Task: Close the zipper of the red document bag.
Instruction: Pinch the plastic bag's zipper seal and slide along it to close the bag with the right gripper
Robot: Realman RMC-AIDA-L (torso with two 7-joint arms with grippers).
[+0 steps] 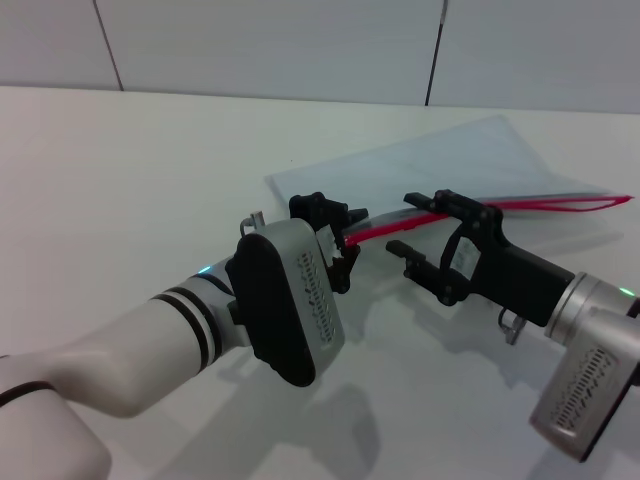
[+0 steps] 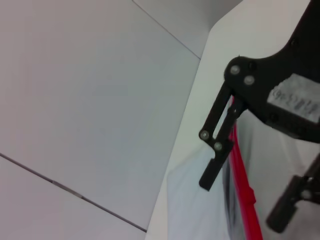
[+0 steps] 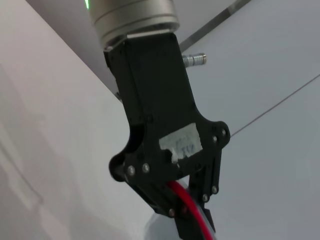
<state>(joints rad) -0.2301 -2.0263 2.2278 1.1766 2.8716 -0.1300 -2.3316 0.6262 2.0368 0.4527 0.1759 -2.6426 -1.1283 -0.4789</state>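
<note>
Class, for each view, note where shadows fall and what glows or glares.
Head view: soft shadows on the table beneath the left gripper and right gripper, no glare. Right wrist view: green light glows above the left gripper. Left wrist view: even light.

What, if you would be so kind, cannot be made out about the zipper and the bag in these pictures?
- The slider: in the head view the left claw, shut on the zipper, covers its near end; elsewhere it is too small to pick out.
- How far the zipper is closed: the open right claw crosses it.
- The near edge of the red document bag: hidden behind both claws.
</note>
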